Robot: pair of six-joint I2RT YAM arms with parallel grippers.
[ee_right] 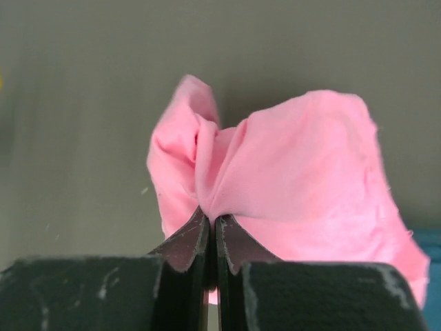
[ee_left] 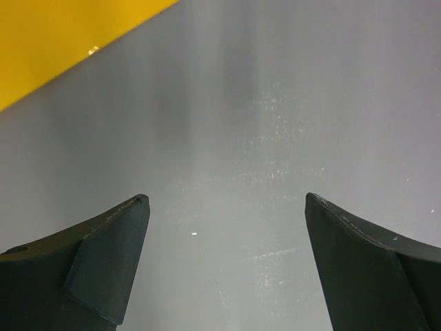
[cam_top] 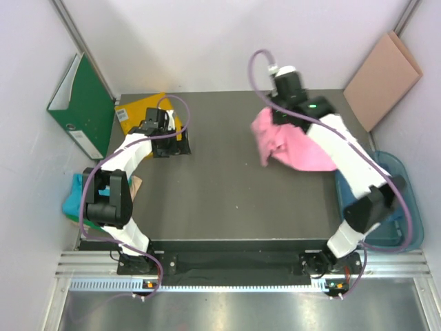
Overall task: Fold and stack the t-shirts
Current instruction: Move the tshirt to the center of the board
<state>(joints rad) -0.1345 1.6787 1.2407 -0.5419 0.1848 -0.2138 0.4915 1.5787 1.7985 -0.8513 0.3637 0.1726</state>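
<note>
A bright pink t-shirt (cam_top: 289, 143) hangs bunched at the back right of the dark table. My right gripper (cam_top: 279, 118) is shut on a fold of it and holds it up; in the right wrist view the cloth (ee_right: 296, 165) fans out from the closed tips of the right gripper (ee_right: 212, 219). My left gripper (cam_top: 171, 143) is open and empty, low over the bare table at the back left, next to the yellow sheet (cam_top: 141, 110). In the left wrist view the left gripper (ee_left: 227, 200) shows wide-apart fingers over grey surface. A teal shirt (cam_top: 74, 200) lies off the table's left edge.
A green binder (cam_top: 83, 103) leans on the left wall. A blue plastic bin (cam_top: 389, 200) stands at the right edge under the right arm. A tan cardboard piece (cam_top: 382, 77) leans at the back right. The yellow sheet's corner shows in the left wrist view (ee_left: 62, 41).
</note>
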